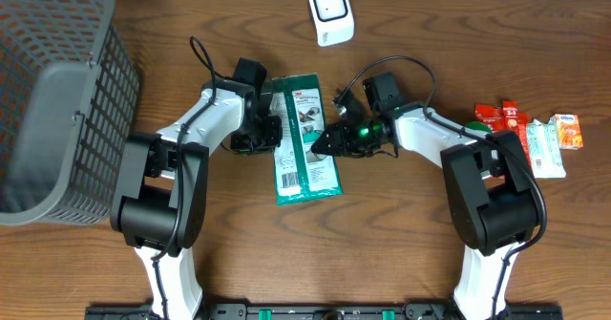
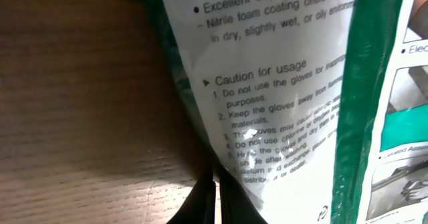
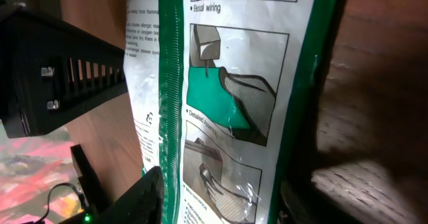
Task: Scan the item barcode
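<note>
Brown wood-grain table (image 1: pixel 382 263), seen from above. At the far left, a tall grey mesh basket (image 1: pixel 57 91), reaching to the top-left corner. Near the back edge, just right of centre, a small white scanner (image 1: pixel 329 11) with a dark window. In the middle, a green-and-white glove package (image 1: pixel 305 172), long side running front to back; impossible to tell whether flat on the wood or lifted. At the far right, well apart from the package, a close cluster of small goods: red packets (image 1: pixel 506 117), a white-and-green carton (image 1: pixel 542 148), an orange carton (image 1: pixel 570 131).
</note>
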### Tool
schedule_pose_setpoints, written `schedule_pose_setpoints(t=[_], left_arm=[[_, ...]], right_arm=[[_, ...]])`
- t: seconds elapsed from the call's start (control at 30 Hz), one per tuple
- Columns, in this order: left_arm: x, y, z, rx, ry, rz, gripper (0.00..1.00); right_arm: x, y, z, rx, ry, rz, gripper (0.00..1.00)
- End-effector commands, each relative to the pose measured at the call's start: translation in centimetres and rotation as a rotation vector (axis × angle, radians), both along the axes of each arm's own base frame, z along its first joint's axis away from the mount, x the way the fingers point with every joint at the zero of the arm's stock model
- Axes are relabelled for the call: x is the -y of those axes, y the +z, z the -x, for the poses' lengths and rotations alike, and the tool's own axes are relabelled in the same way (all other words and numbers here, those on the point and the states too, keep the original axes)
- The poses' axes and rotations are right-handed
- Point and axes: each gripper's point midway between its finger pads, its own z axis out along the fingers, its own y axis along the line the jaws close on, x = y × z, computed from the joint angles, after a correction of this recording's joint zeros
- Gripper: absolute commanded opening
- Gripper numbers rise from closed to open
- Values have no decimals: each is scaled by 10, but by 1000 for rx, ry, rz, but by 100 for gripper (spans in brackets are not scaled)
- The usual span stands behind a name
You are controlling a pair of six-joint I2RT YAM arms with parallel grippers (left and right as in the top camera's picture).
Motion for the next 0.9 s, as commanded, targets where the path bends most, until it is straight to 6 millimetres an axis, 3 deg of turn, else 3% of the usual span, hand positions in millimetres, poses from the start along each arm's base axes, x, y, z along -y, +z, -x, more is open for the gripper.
schedule_pose_setpoints(t=[0.0,0.3,0.53,0.87], left_arm=[[-3,-25,15,-66,-13,-29,7],[2,-30,17,-56,-27,-27,7],[6,-30,19,-56,-39,-28,7],[5,-32,22,-66,-37,-30,7]], right_arm=[[-9,-6,13,-12,41,0,47],[-20,4,19,-11,80,-69,47],[-23,7,19,-4,92,-93,36],[-27,9,20,9,104,-107,43]])
